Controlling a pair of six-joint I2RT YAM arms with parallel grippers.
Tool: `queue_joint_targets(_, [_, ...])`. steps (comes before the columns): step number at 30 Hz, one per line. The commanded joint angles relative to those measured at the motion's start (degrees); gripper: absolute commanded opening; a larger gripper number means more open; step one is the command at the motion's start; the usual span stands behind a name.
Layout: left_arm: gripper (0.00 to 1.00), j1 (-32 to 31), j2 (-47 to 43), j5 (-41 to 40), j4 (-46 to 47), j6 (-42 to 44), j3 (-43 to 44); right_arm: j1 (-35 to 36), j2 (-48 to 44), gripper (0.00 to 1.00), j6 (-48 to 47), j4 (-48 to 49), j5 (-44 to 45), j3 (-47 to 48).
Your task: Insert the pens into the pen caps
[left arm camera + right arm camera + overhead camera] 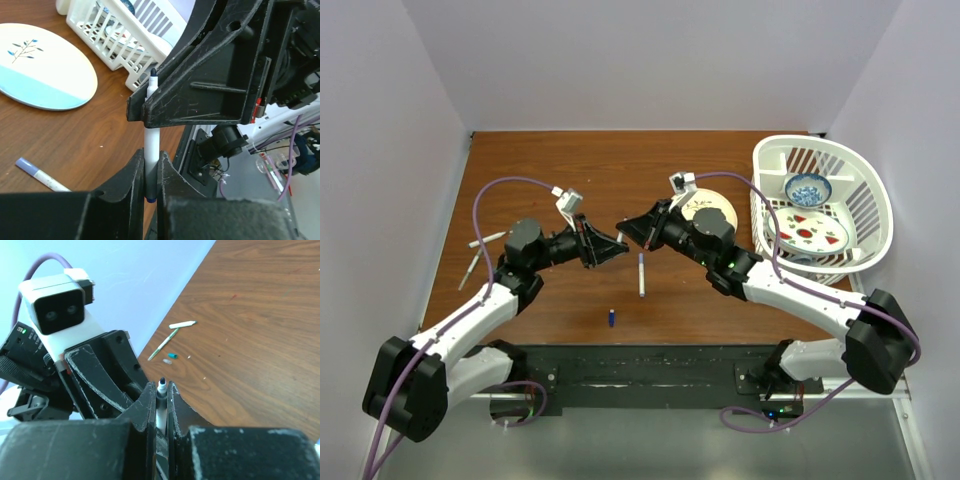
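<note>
Both grippers hold one white pen [151, 137] in the air above the table's middle. My left gripper [150, 160] is shut on its lower barrel, where a blue end shows below the fingers. My right gripper [161, 392] is shut on the upper part, and the dark tip [161, 381] pokes out between its fingers. In the top view the left gripper [617, 247] and right gripper [626, 229] meet tip to tip. A second pen [641, 275] lies below them, one end blue [25, 165]. A loose dark blue cap [611, 318] lies near the front. A green cap [172, 355] lies at the far left.
Two more thin pens [487, 239] [470, 268] lie at the table's left edge, next to the green cap. A cream and blue plate [40, 70] lies under my right arm. A white basket [865, 200] at the right holds a bowl and a plate.
</note>
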Motion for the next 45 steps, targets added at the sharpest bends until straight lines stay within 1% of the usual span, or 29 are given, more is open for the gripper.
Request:
queue_joint_targets(1, [0.03,0.1,-1.0,1.9,3.2,-0.6,2.0,0.2,-0.3,0.0,-0.8,4.3,-6.5,1.3])
queue_joint_targets(2, [0.0,0.1,-1.2,2.1,3.2,-0.7,2.2,0.2,-0.3,0.0,-1.2,4.1,-6.9,1.2])
queue_joint_targets(3, [0.0,0.1,-1.8,2.1,3.1,-0.9,2.2,0.2,-0.2,0.0,-1.4,3.7,-8.2,1.3])
queue_joint_targets(4, [0.0,0.1,-2.2,2.1,2.7,-1.0,2.5,0.2,-0.2,0.03,-1.7,3.1,-8.5,1.3])
queue_joint_targets(5, [0.0,0.1,-2.6,2.1,2.2,-1.0,2.7,0.2,-0.8,0.19,-2.3,2.2,-8.5,1.5])
queue_joint_targets(6, [0.0,0.1,-3.7,1.5,1.2,-0.3,3.0,0.2,-1.6,0.25,-2.7,0.2,-8.2,1.5])
queue_joint_targets(7, [0.0,0.1,-4.3,0.7,-3.1,0.6,4.0,0.2,-2.5,0.32,-3.3,-1.0,-7.0,1.4])
queue_joint_targets(8, [0.0,0.2,-4.9,-2.0,-6.3,1.7,4.7,0.2,-4.6,0.41,-4.4,-2.4,-6.2,1.3])
queue_joint_targets(9, [0.0,0.2,-5.9,-3.4,-9.4,4.3,6.1,0.2,-5.8,0.53,-4.9,-6.3,-5.1,1.3])
queue_joint_targets(10, [0.0,0.2,-6.7,-4.8,-14.8,5.5,6.6,0.2,-7.0,0.58,-5.4,-8.3,-2.4,1.3])
queue_joint_targets(11, [0.0,0.3,-7.4,-7.8,-17.1,6.2,6.9,0.2,-8.2,0.61,-5.8,-9.9,-1.6,0.8])
queue_joint_targets(12, [0.0,0.4,-8.9,-9.1,-19.0,7.3,7.2,0.2,-10.0,0.62,-5.6,-12.9,-0.4,0.4])
queue_joint_targets(13, [0.0,0.4,-10.0,-10.3,-22.5,7.8,7.3,0.1,-10.9,0.62,-5.0,-14.9,1.9,0.1])
queue_joint_targets(14, [0.0,0.5,-11.0,-12.9,-24.0,8.2,7.3,0.2,-11.5,0.62,-3.6,-17.0,2.9,-0.1])
queue_joint_targets(16, [0.0,0.5,-14.2,-15.9,-29.1,9.4,7.5,0.2,-12.0,0.62,-2.1,-22.5,3.4,-0.3])
queue_joint_targets(18, [0.0,0.6,-17.7,-20.6,-34.6,10.6,7.6,0.2,-11.4,0.62,0.1,-27.8,4.5,-0.4])
queue_joint_targets(21, [0.0,0.7,-21.9,-22.1,-38.4,12.8,7.3,0.9,-10.1,0.6,3.6,-29.5,5.2,-1.5])
queue_joint_targets(23, [0.0,0.7,-24.0,-21.8,-40.4,13.9,7.2,3.7,-7.5,0.6,6.0,-29.4,7.5,-2.3])
queue_joint_targets(24, [0.0,0.7,-26.1,-22.0,-42.2,14.9,7.2,5.0,-6.4,0.6,6.6,-28.6,10.1,-2.3])
queue_joint_targets(25, [0.0,0.7,-27.5,-22.1,-43.0,15.4,7.0,8.1,-3.1,0.59,7.0,-28.1,11.3,-1.9])
queue_joint_targets(27, [0.0,0.6,-31.9,-23.1,-44.4,16.4,6.0,11.2,1.4,0.6,7.6,-27.3,13.9,-0.7])
queue_joint_targets(28, [0.0,0.6,-33.6,-23.7,-44.5,15.9,5.6,12.5,3.8,0.6,8.0,-27.6,13.3,1.5])
queue_joint_targets(29, [0.0,0.6,-35.3,-23.3,-44.4,15.7,5.4,12.7,9.1,0.6,9.1,-28.2,12.3,2.8])
queue_joint_targets(31, [0.0,0.6,-39.6,-23.2,-44.7,15.7,5.7,13.0,12.9,0.58,10.5,-30.1,11.0,6.0])
queue_joint_targets(32, [0.0,0.5,-40.8,-24.2,-45.3,16.1,6.0,12.9,16.3,0.56,13.1,-31.0,11.4,7.0])
queue_joint_targets(33, [0.0,0.5,-43.3,-24.8,-45.9,16.1,6.1,13.0,17.5,0.54,14.3,-32.7,11.8,7.7])
queue_joint_targets(36, [0.0,0.5,-47.2,-24.8,-44.7,15.8,5.3,13.3,21.4,0.52,17.5,-33.2,12.5,9.0])
queue_joint_targets(38, [0.0,0.5,-48.1,-24.7,-44.5,15.8,4.9,13.7,22.6,0.51,18.5,-33.1,12.7,9.8])
queue_joint_targets(45, [0.0,0.5,-47.0,-24.5,-45.2,16.3,5.4,16.3,27.0,0.51,19.0,-39.0,15.7,14.5])
